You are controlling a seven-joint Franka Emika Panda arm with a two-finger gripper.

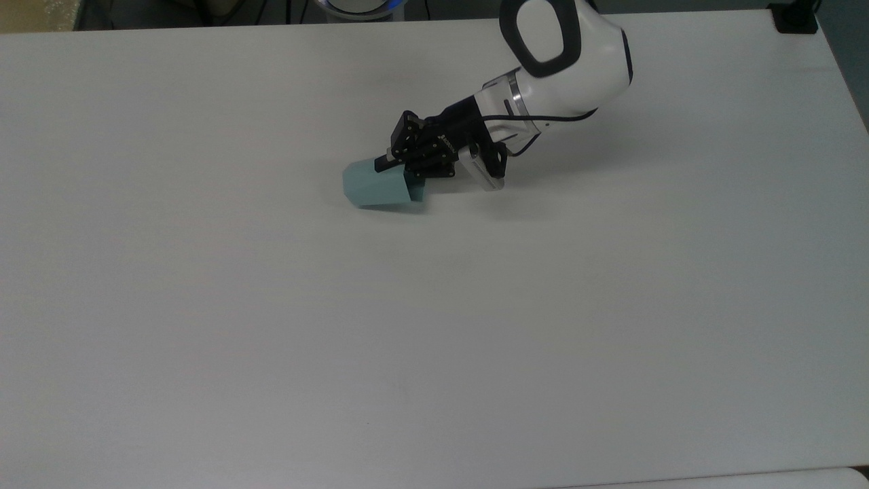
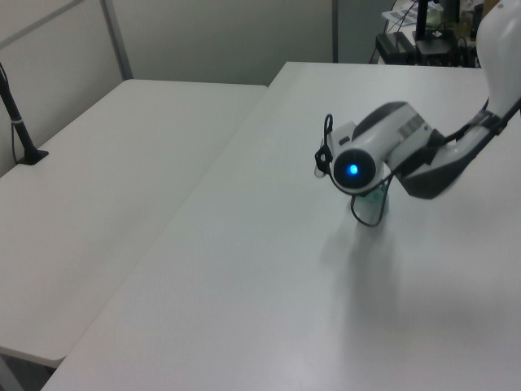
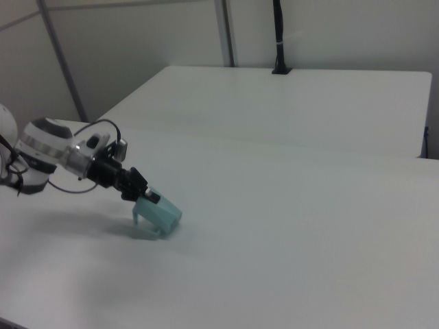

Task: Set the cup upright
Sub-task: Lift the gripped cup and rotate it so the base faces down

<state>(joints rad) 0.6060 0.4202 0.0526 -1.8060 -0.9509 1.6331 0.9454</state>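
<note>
I saw a wide white table (image 1: 271,326). A pale teal cup (image 1: 375,185) rested tilted on it, one edge touching the surface, near the top view's far side.

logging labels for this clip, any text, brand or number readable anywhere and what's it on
White lettering on the black end effector body: too small and blurred to read.
The cup: no text visible.
The table: no text visible.

Top view looked steeply down on the white table (image 1: 434,326) from above. Left view faced the arm (image 2: 383,155) from behind its wrist, at middle distance. Right view faced it from the opposite side, lower. All three shared the tabletop around the arm.
</note>
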